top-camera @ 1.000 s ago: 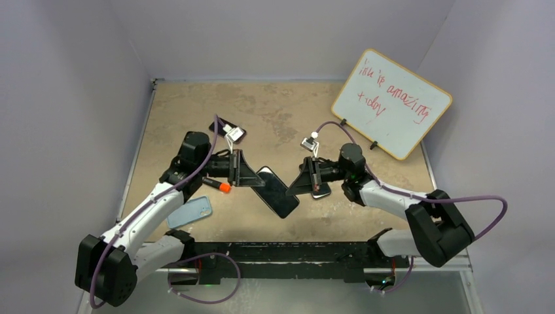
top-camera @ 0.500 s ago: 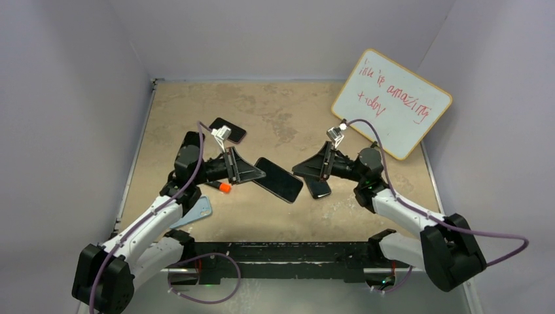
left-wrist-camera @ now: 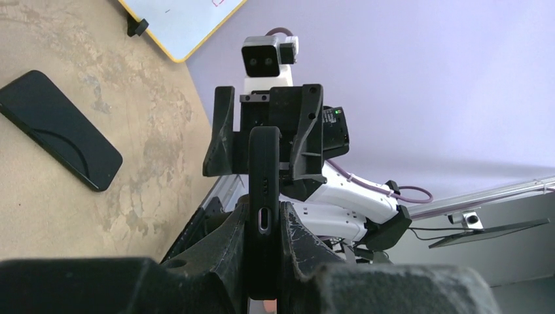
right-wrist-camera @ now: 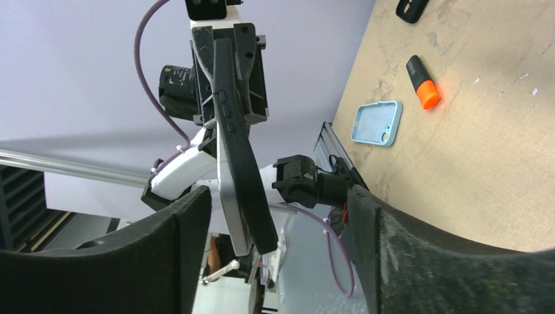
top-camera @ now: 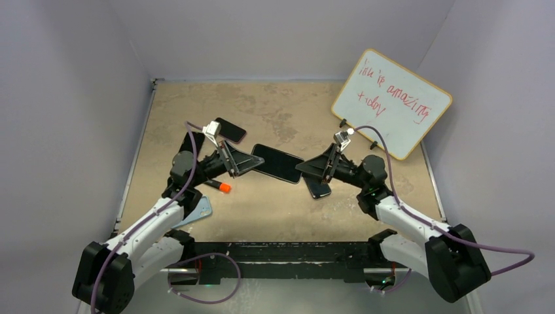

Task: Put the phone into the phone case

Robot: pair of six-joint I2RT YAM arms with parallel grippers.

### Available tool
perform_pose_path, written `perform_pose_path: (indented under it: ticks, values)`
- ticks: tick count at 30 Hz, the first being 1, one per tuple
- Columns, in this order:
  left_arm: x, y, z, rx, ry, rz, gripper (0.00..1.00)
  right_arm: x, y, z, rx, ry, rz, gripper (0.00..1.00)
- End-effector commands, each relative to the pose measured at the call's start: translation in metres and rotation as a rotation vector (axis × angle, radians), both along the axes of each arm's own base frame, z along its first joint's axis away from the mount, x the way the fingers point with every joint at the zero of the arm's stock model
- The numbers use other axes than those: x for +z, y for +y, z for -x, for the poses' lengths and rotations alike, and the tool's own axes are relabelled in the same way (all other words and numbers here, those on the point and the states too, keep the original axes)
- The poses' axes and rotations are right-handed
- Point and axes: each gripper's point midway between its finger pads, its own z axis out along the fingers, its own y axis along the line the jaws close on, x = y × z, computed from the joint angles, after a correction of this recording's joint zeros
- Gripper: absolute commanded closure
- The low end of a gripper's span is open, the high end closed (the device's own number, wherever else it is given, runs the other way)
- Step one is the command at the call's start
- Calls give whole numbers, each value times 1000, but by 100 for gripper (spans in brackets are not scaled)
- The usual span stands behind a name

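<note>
A: Where are things?
B: The phone case (top-camera: 200,209) is sitting at least partly on the phone. My left claw (top-camera: 256,159) is gripping the phone (top-camera: 278,163) aloft; my right claw (top-camera: 302,169) is gaping round it.
A: Risk?
B: It could be slipping free, held one-ended.

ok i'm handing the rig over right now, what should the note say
Left gripper: shut on the phone, held up off the table.
Right gripper: open, fingers either side of the phone's far end, not gripping.
Done: a black case looks to be on the held phone; a silvery edge shows, so maybe not fully seated.
Left: check seating, press home if needed.
Lying by: light blue case, another black phone.
</note>
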Motion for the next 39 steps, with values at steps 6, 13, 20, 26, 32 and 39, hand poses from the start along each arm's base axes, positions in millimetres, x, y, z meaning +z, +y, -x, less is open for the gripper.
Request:
perform_pose_path:
  ticks: [6,13,20,26,32,39]
  values:
    - [18,5,-4,49,-75,66,100,21,-2,6,10,-25,-94,43]
    - [7,4,-3,45,-67,41,99,27,-1,4,16,-31,-118,85]
    - [-8,4,-2,38,-53,-18,70,25,0,2,17,-24,-125,100]
    - [-11,0,-1,2,-57,-32,81,23,3,2,37,-38,-98,100]
    - [-1,2,2,3,-77,8,100,8,13,7,86,-12,-16,52]
    - [7,5,2,30,-106,38,100,-9,26,18,113,48,26,38]
